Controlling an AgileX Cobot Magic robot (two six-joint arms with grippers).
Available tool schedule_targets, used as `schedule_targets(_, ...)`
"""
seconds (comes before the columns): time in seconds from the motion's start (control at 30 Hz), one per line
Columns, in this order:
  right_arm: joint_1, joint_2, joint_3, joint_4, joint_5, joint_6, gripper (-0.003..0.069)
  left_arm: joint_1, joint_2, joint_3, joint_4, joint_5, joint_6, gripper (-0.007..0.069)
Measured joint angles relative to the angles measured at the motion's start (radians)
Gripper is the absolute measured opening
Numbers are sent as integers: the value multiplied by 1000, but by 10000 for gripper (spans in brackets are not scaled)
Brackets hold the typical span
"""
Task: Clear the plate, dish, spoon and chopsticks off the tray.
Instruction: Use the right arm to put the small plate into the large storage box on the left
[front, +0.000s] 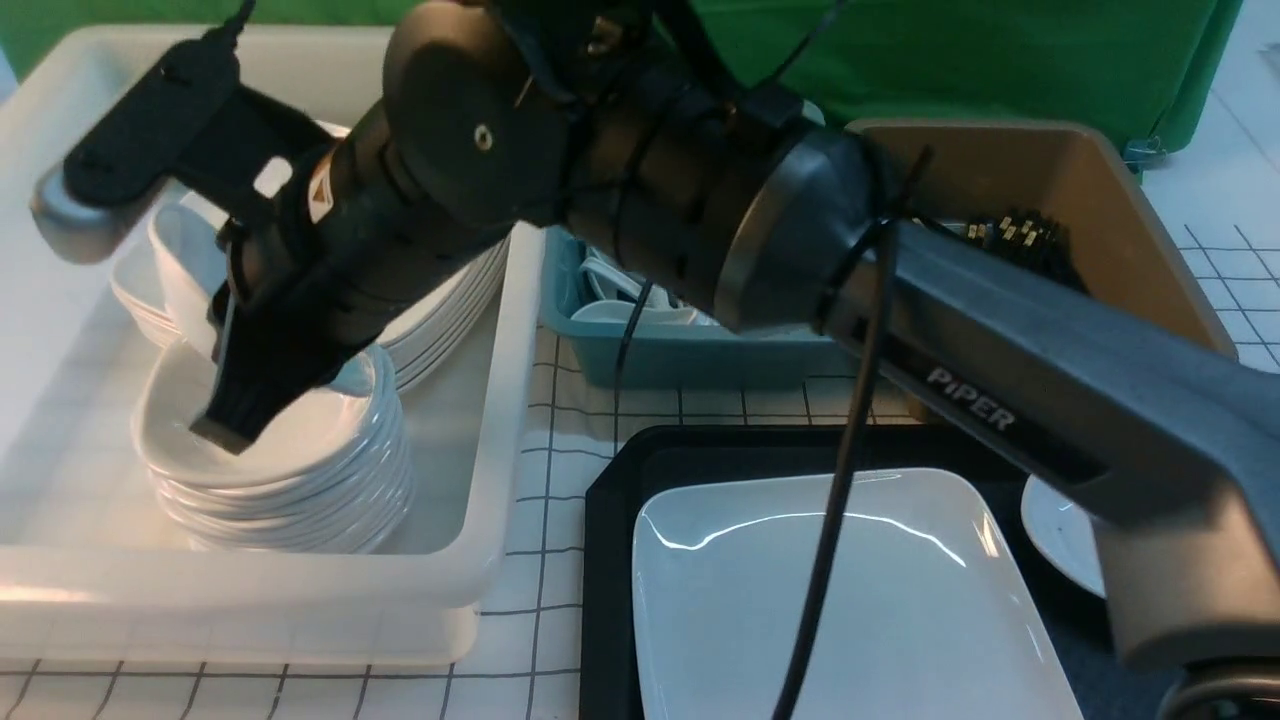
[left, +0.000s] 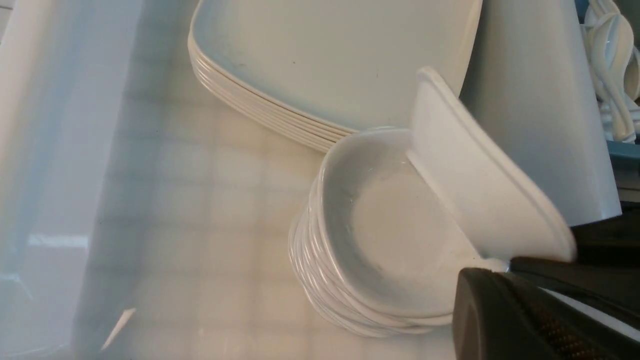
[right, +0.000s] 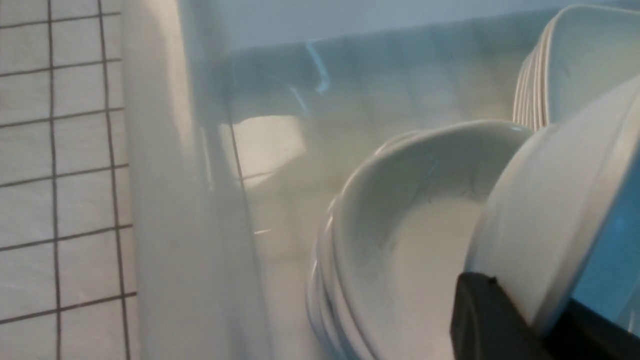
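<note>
The plate (front: 850, 590) lies flat on the black tray (front: 610, 560). A second white piece (front: 1055, 535) sits at the tray's right, half hidden by the arm. My right arm reaches left across the table into the white bin (front: 480, 560). Its gripper (front: 228, 425) (right: 540, 320) is shut on the rim of a tilted dish (front: 185, 265) (right: 545, 210) just over a stack of dishes (front: 290, 470). In the left wrist view the right gripper (left: 502, 265) pinches the tilted dish (left: 480, 180) by its rim. No spoon or chopsticks show on the tray.
A stack of large plates (front: 450, 300) (left: 320, 60) stands behind the dishes in the white bin. A blue bin (front: 680, 360) with white spoons and a brown bin (front: 1100, 200) with dark stick ends stand behind the tray. The left arm does not show in the front view.
</note>
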Motion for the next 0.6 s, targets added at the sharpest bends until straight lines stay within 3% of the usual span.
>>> schedule_targets(0.03,0,5,0,-2,-1,0,67,0,0,0,0,0,0,-2)
schedule_targets(0.13,0,10,0,-5,-2,-2,198,2,0,0,-3,-3,0,-2)
schedule_targets(0.23,3,1,-8,-6,12,8,384,2,0,0,-7,-19,2,-2)
schedule_targets(0.33,6,-20,-32,-10,81,22,465,2,0,0,-9,-28,18,-2)
schedule_targets(0.47,6,-69,-88,-41,203,42,483,2,0,0,-42,-32,36,-2)
schedule_targets(0.57,7,-115,-115,-130,274,81,469,-8,0,0,-90,-36,52,-2)
schedule_targets(0.6,6,-159,-121,-258,296,161,409,-46,0,0,-147,-44,81,-2)
